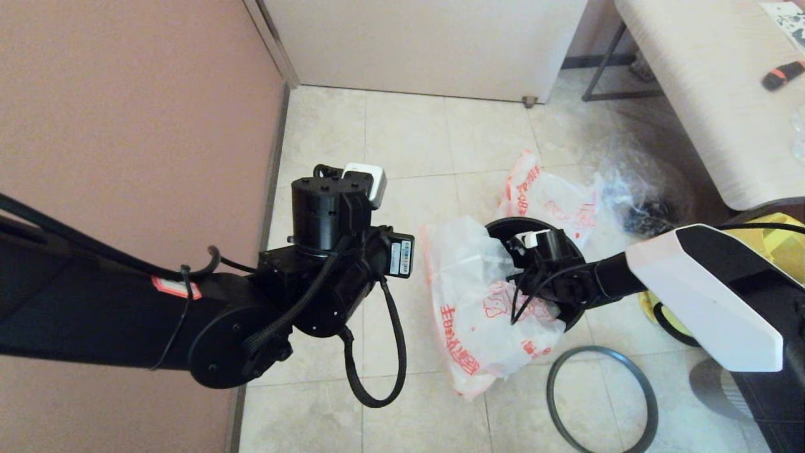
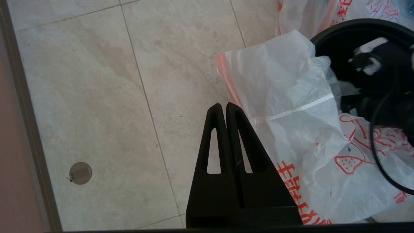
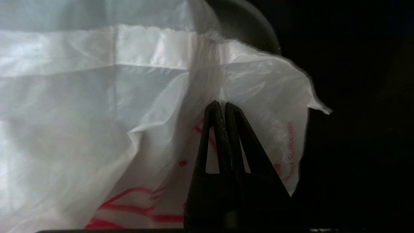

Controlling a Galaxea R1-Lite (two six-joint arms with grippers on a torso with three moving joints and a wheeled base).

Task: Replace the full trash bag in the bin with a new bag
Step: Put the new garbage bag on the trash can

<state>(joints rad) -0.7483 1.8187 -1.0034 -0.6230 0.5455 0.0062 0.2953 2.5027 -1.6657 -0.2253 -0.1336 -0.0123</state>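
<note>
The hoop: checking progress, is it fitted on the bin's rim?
No, the hoop lies flat on the floor beside the bin.

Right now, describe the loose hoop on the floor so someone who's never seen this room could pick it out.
Start at the round black bin on the tiled floor, with a limp white bag draped over its side. Nearer the robot lies the hoop, flat on the tiles. It is a thin dark-grey ring, on nothing, the only open circle there.

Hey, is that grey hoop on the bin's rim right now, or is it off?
Off. The grey hoop lies flat on the floor tiles beside the bin, whose rim carries only the new bag draped over one side.
</note>
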